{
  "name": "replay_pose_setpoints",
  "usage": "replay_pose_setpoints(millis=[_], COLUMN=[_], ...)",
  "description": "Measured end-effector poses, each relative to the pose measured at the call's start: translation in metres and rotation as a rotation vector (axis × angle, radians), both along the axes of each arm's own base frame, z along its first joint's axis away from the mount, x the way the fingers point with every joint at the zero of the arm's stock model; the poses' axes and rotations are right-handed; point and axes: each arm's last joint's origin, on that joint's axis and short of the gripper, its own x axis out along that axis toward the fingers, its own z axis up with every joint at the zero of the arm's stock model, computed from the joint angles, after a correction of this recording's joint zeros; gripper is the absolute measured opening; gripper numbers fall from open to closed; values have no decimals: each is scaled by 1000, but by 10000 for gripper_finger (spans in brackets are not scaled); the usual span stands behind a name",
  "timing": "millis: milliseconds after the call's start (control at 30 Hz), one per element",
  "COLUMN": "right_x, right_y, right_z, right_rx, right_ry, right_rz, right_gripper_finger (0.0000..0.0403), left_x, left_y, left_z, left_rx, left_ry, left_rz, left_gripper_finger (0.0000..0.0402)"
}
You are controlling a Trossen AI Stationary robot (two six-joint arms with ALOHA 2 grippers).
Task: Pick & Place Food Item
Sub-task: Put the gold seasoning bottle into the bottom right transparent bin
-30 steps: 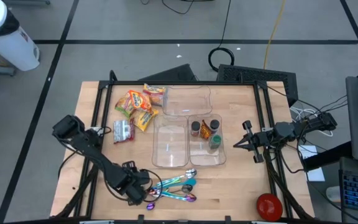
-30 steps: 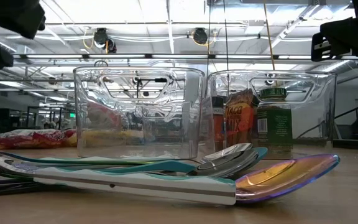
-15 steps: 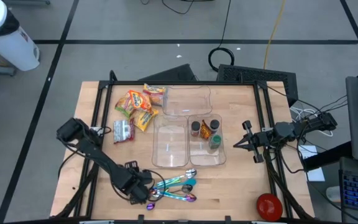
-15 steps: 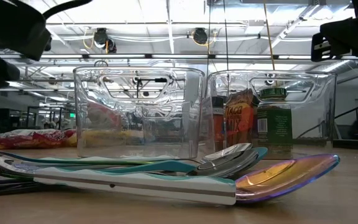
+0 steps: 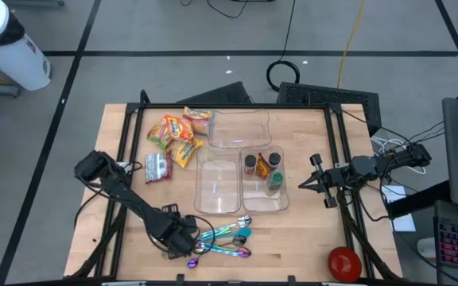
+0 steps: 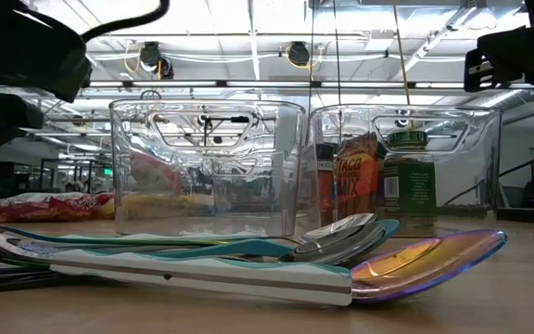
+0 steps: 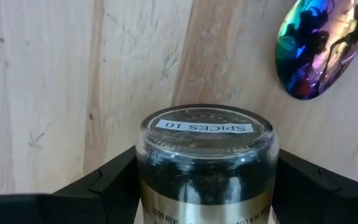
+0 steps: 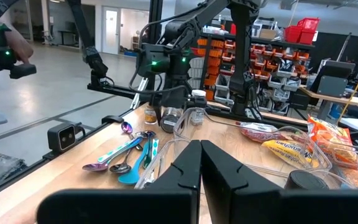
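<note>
My left gripper (image 5: 183, 237) is near the table's near edge, just left of the spoons (image 5: 225, 238), and is shut on a glass spice jar (image 7: 205, 155). The jar holds dark spice, has a gold label, and its flat end reads "SPICES 10". My right gripper (image 5: 307, 184) is shut and empty, above the table's right side, right of the clear bins. Snack packets (image 5: 173, 131) lie flat on the far left of the table. My left gripper pinches the spice jar between its two fingers (image 7: 114, 180), one on each opposite side of the glass body (image 7: 146, 180). The labelled flat end (image 7: 205, 126) faces the wrist camera, with the wooden table beyond it. I cannot tell whether the jar is clear of the table.
Two clear bins stand mid-table, one empty (image 5: 219, 181) and one with spice jars (image 5: 263, 179); a third (image 5: 239, 127) stands behind them. An iridescent spoon bowl (image 7: 319, 53) lies close to the held jar. A red object (image 5: 344, 262) sits at the near right corner.
My left gripper has moved down a little, with hardly any sideways shift. In the low view it now fills more of the upper left.
</note>
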Motion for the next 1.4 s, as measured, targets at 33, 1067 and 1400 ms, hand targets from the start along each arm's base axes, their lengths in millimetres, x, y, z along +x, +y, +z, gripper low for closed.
replay_pose_setpoints(millis=[33,1067,1400], right_x=[0,3,14], right_y=[0,1,4], right_z=[0,5,17], right_rx=[0,171,307], right_ry=[0,-84,-229], right_rz=[0,16,-4], right_gripper_finger=[4,4,4], left_x=[1,58,147], left_y=[1,48,81], left_z=[0,189,153], left_rx=[-11,428,424], left_ry=[9,-1285,-1604], left_rz=[6,-124,-341], left_gripper_finger=[281,281,281])
